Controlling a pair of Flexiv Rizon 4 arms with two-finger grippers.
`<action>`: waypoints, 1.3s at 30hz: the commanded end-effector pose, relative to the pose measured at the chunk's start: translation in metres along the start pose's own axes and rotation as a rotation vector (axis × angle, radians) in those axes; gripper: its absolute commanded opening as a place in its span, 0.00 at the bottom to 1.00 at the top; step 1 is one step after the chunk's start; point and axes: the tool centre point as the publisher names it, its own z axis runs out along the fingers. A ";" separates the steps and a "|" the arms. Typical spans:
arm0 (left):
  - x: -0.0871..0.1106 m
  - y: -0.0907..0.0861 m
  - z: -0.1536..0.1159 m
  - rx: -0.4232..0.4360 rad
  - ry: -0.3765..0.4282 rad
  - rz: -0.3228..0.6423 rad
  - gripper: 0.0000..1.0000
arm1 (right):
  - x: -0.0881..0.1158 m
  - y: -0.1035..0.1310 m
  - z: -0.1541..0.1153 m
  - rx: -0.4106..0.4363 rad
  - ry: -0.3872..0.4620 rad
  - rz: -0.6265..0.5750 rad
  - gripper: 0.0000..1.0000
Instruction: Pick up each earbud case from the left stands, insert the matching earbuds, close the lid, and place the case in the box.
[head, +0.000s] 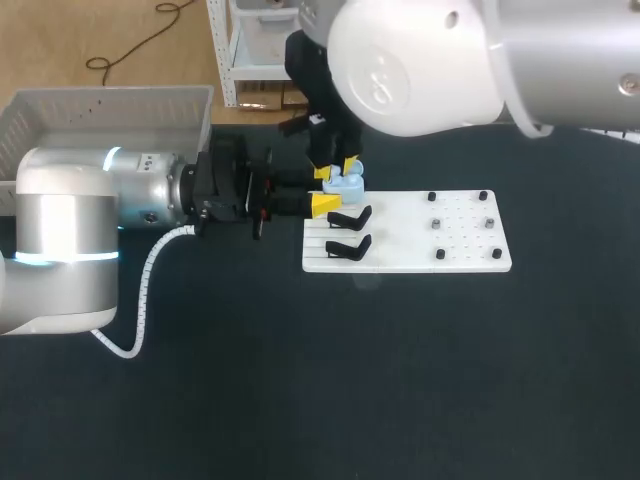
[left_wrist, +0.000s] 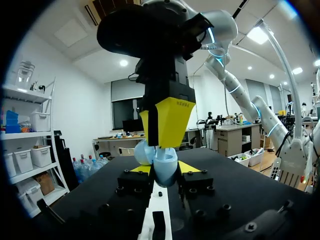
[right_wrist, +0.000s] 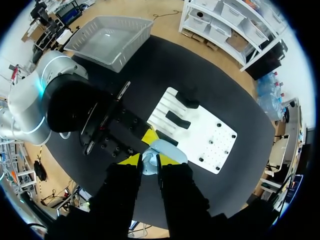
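Observation:
A pale blue earbud case (head: 346, 183) hangs just above the left end of the white board (head: 420, 240). My left gripper (head: 325, 190) comes in from the side and is shut on it. In the left wrist view the case (left_wrist: 164, 167) sits between the yellow tips of my left gripper (left_wrist: 164, 171). My right gripper (head: 346, 167) comes down from above onto the top of the case. Its fingers (left_wrist: 167, 120) are shut on a small pale piece that looks like an earbud (right_wrist: 148, 166). In the right wrist view the case (right_wrist: 165, 151) lies just ahead of my right gripper (right_wrist: 149, 172).
Two black stands (head: 350, 217) (head: 348, 247) on the board's left part hold nothing. Small black pegs (head: 437, 225) dot its right part. A grey basket (head: 100, 115) stands at the back left, behind my left arm. Dark mat lies open in front.

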 end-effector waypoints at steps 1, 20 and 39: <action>0.001 0.000 0.000 -0.002 -0.003 0.003 0.00 | -0.002 0.001 0.001 0.003 0.007 -0.001 0.00; 0.001 0.000 0.000 -0.002 -0.003 0.003 0.00 | 0.017 0.005 -0.041 -0.015 -0.054 -0.011 1.00; 0.001 0.000 0.000 -0.002 -0.003 0.003 0.00 | -0.019 -0.079 -0.037 0.223 -0.126 0.495 1.00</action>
